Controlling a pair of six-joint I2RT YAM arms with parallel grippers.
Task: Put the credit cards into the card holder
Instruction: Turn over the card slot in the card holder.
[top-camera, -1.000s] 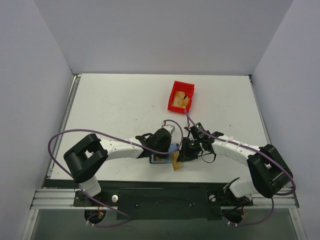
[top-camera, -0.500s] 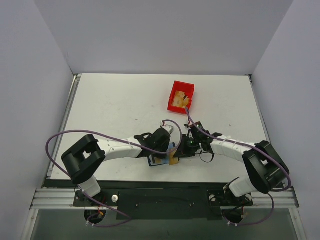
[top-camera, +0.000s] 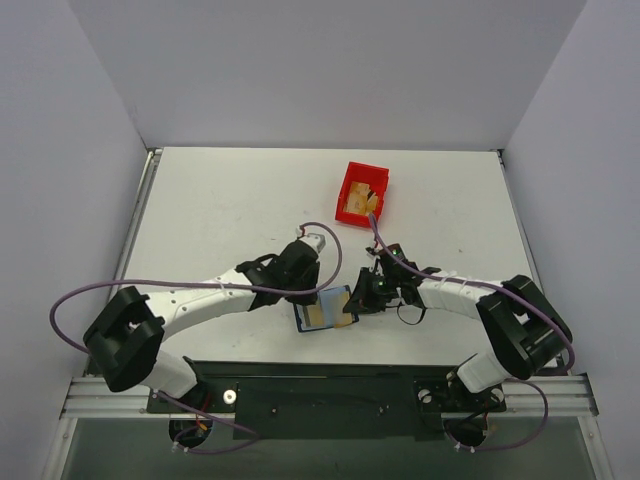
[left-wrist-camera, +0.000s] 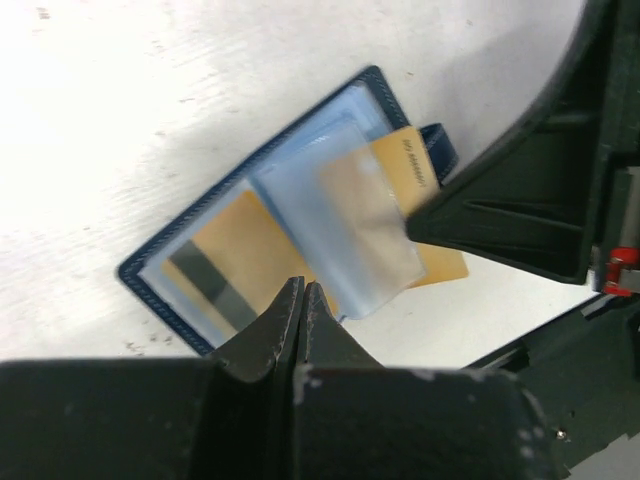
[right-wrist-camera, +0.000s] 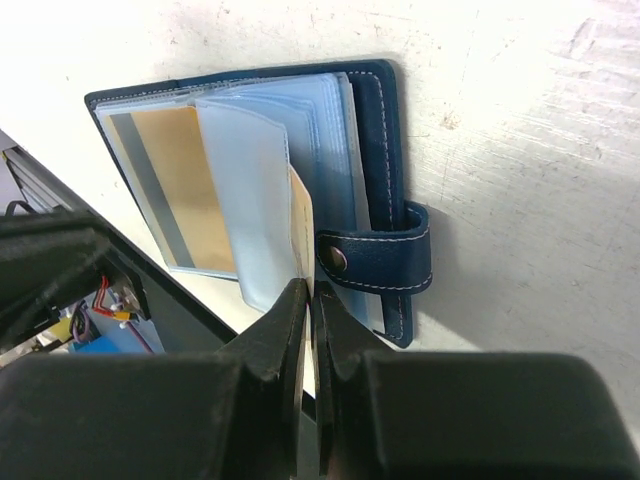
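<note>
Across the white table, I am reaching inward from both sides of the near edge so that my two pincers meet over the work. Toward the far side, well apart from them, the red bin is standing idle and taking no part in this step.

Between the pincers the card holder is lying open and flat near the table's front edge, with its navy cover down and its clear sleeves fanning upward. Its snap strap is lying just beside my right fingertips.

My left pincer is hovering with its jaws pressed together on nothing, tips over the holder's edge. Whether they are touching it I cannot tell.

My right pincer is clamping the second card edge-on. Part of that card is covered by a loose clear sleeve, though I cannot tell whether it is inside a pocket or merely beneath one. The striped card is already sitting in a pocket on the other leaf, so I am judging the task roughly half done.

The step in hand is seating this last card. To do it well, I am judging that:
- the card should be travelling level with the pocket mouth and straight along the sleeve;
- the left tips should be pinning the cover against sliding;
- the clamp should be loosening only once the card is lying mostly inside.
</note>
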